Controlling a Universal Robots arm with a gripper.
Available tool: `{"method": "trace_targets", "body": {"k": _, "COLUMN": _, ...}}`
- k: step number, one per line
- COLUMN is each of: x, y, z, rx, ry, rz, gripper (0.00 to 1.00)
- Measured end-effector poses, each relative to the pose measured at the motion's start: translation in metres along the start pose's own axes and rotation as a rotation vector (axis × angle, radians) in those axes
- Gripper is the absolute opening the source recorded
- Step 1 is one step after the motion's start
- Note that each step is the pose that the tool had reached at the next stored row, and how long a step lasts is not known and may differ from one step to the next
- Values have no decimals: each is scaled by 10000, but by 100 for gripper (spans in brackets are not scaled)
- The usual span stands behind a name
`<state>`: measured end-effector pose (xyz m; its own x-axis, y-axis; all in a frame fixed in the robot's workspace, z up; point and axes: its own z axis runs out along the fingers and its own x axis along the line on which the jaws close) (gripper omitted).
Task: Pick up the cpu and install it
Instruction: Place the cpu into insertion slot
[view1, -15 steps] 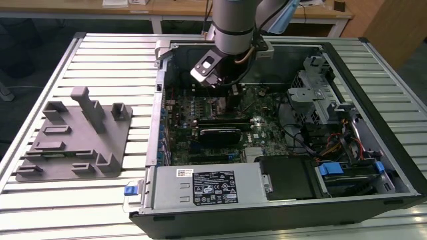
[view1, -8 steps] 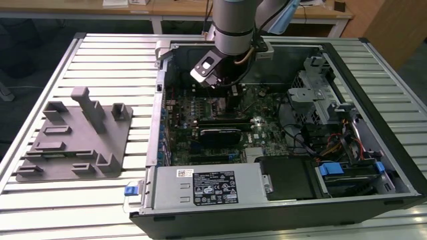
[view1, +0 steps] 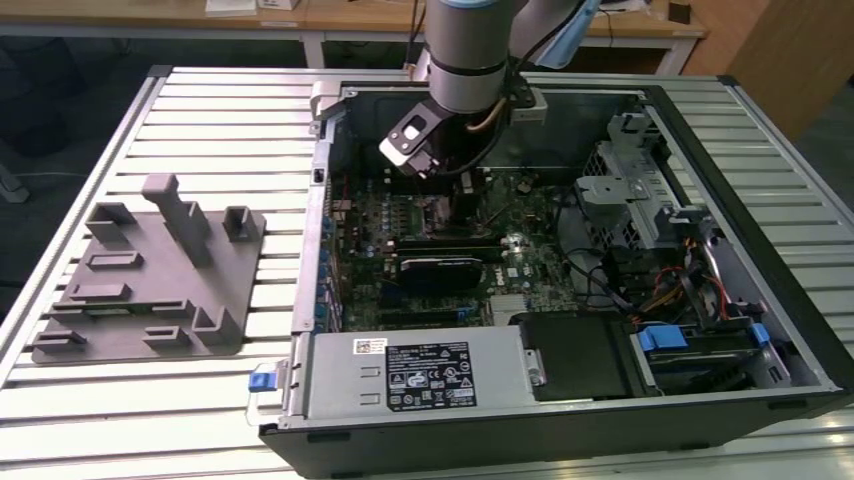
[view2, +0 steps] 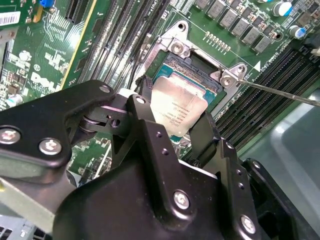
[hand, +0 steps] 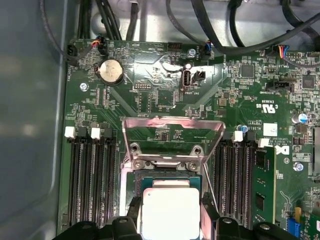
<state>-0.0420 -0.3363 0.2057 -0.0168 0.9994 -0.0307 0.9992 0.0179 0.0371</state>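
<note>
The cpu (view2: 177, 107), a flat square chip with a silver-grey top, sits between my gripper's two black fingers directly over the motherboard socket (view2: 192, 62). In the first wrist view the cpu (hand: 170, 212) lies just below the socket's raised metal load plate (hand: 172, 132). My gripper (view2: 175, 120) is shut on the chip's two opposite edges. I cannot tell whether the chip rests in the socket or hovers just above it. In the exterior view my gripper (view1: 447, 190) reaches down into the open computer case (view1: 747, 150) at its far side.
Memory slots (hand: 90, 185) flank the socket on both sides. A thin metal lever (view2: 280, 92) juts out beside the socket. A grey fixture plate (view1: 147, 280) with upright blocks lies on the slatted table at the exterior view's left. Cables (view1: 667, 290) and the power supply (view1: 414, 375) fill the case.
</note>
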Motion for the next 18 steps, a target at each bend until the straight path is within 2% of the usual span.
{"method": "trace_targets", "body": {"k": 11, "x": 2, "y": -7, "z": 71, "rx": 21, "ry": 7, "rz": 35, "gripper": 54}}
{"method": "trace_targets", "body": {"k": 18, "x": 3, "y": -16, "z": 104, "rx": 21, "ry": 109, "rz": 40, "gripper": 54}}
